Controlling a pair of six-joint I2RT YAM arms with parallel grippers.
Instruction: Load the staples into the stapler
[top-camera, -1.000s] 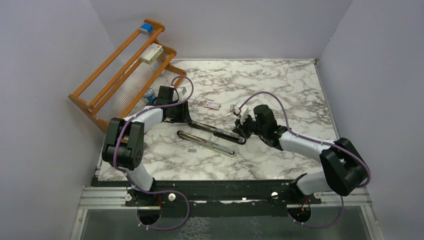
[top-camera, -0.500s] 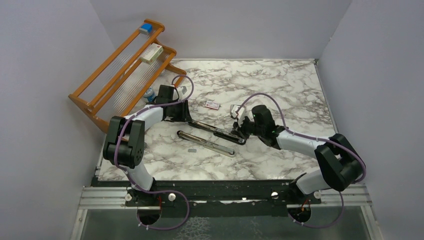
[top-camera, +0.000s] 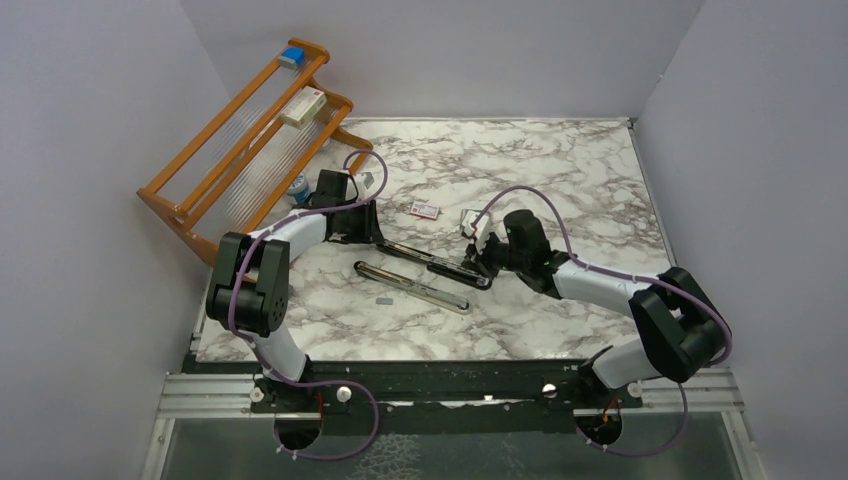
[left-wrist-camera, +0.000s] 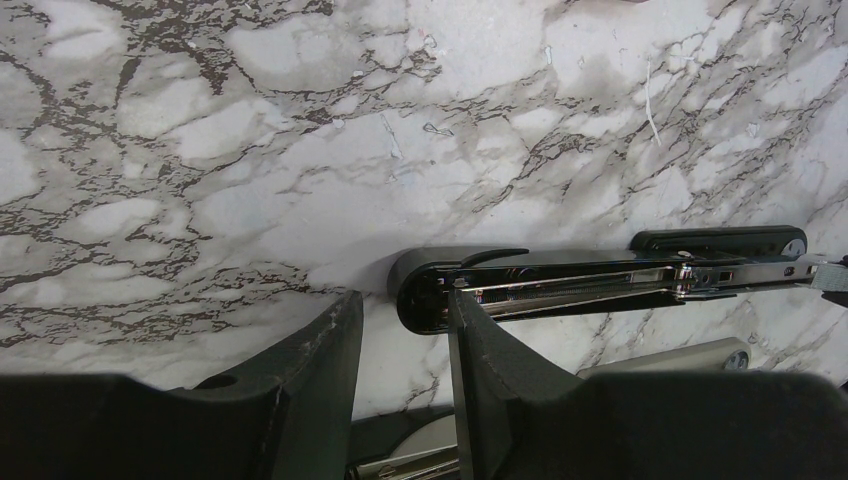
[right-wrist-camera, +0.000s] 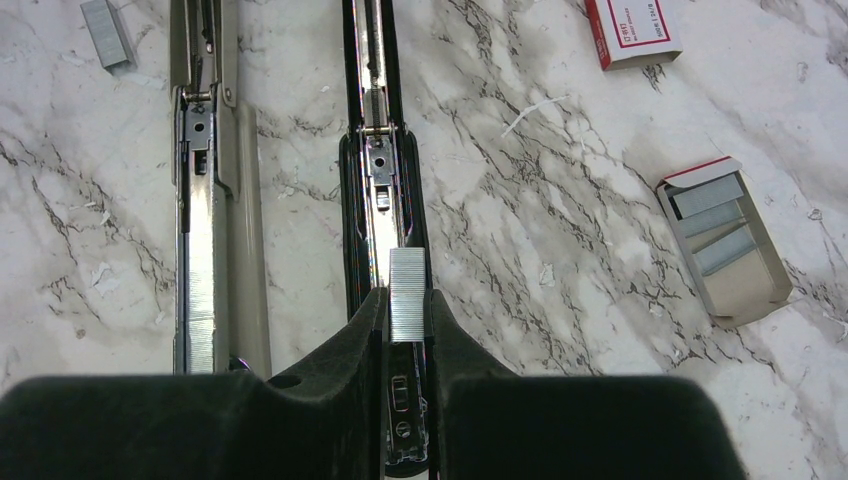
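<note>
My right gripper (right-wrist-camera: 406, 300) pinches the staples (right-wrist-camera: 406, 280) over the stapler (right-wrist-camera: 375, 130); my left gripper (left-wrist-camera: 402, 300), fingers apart, flanks its end. Next I'd lower them squarely into it.

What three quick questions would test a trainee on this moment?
1. True or false: the right gripper is shut on a strip of staples.
2. The strip is lined up over: A) the black stapler; B) the grey stapler; C) the packet.
3. What does the open tray hold?

Key: 1 true; 2 A; 3 staple strips.
</note>
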